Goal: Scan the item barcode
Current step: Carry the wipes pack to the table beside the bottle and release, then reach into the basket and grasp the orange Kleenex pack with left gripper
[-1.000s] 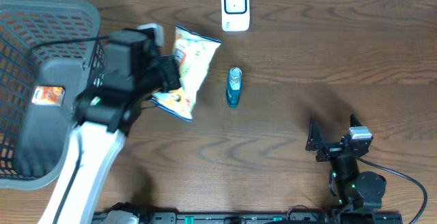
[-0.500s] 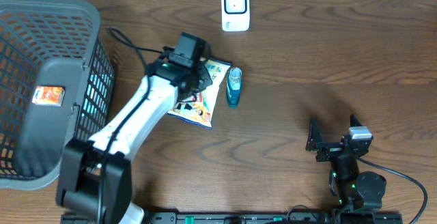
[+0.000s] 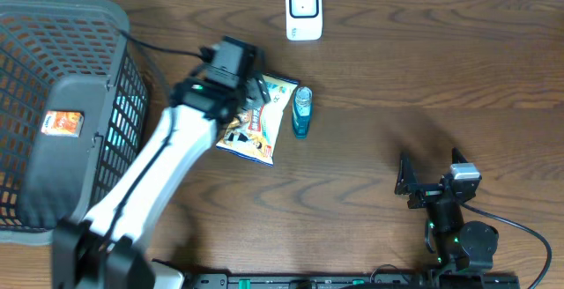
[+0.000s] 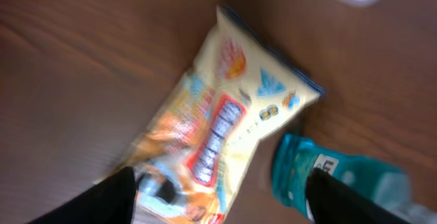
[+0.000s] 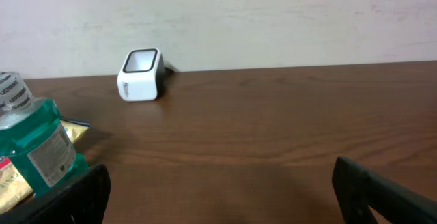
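A yellow and orange snack bag [image 3: 261, 136] lies flat on the brown table, right beside a teal bottle [image 3: 301, 113] standing upright. My left gripper [image 3: 257, 95] hovers just over the bag's upper end, open. In the left wrist view the bag [image 4: 225, 121] lies below, between the spread fingers [image 4: 102, 200], with the bottle [image 4: 328, 176] by the right one. The white scanner [image 3: 304, 10] stands at the table's far edge. My right gripper [image 3: 430, 183] rests open near the front right, with nothing in it. From there I see the scanner [image 5: 142, 75] and the bottle [image 5: 34, 142].
A large grey mesh basket [image 3: 97, 25] fills the left side, with an orange packet [image 3: 63, 123] inside it. Bare wood stretches between the bottle and the right arm.
The left arm brought the snack bag down from in front of the camera onto the table by the bottle. Its jaws have then opened and let the bag go. The right arm stayed still.
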`<state>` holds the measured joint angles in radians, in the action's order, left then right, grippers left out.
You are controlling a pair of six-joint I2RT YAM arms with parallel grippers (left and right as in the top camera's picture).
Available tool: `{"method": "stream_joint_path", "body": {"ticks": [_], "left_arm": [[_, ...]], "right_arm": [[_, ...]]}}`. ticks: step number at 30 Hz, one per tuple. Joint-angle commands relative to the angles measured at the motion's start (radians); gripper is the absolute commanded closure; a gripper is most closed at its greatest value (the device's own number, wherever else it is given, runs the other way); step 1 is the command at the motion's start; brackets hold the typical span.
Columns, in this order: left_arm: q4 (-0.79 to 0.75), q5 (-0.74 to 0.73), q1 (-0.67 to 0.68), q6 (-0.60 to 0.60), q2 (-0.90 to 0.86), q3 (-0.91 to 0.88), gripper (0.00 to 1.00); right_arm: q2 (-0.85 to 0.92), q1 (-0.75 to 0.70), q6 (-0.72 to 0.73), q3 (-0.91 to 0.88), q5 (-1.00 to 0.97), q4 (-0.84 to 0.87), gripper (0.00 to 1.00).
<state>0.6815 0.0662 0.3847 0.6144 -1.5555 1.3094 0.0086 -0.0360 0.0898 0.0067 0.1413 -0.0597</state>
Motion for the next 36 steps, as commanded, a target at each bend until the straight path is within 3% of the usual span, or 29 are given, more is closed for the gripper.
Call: {"method": "stream_joint_path", "body": {"ticks": [1,5,10,13,18,22,36], "left_arm": [[0.055,0.174,-0.07,-0.146,0.121,0.152,0.13],[0.105,0.182,-0.191,-0.218,0.167,0.293,0.07],[0.156,0.181,-0.401,-0.187,0.171,0.404,0.06],[0.172,0.181,-0.531,-0.137,0.167,0.404,0.06],[0.275,0.178,-0.699,0.055,0.12,0.398,0.06],[0.319,0.177,-0.782,0.158,0.049,0.379,0.06],[0.314,0.122,-0.951,0.196,-0.275,0.286,0.06]], "right_arm": [[-0.002,-0.003,-0.009,-0.001,-0.001,-0.004,0.01],[-0.002,-0.003,-0.009,-0.001,-0.001,-0.004,0.01],[-0.002,-0.003,-0.009,-0.001,-0.001,-0.004,0.01],[-0.002,-0.003,-0.009,-0.001,-0.001,-0.004,0.01],[-0.002,-0.003,-0.009,-0.001,-0.001,-0.004,0.01],[-0.002,-0.003,-0.009,-0.001,-0.001,-0.004,0.01],[-0.002,-0.003,-0.009,-0.001,-0.001,-0.004,0.01]]}}
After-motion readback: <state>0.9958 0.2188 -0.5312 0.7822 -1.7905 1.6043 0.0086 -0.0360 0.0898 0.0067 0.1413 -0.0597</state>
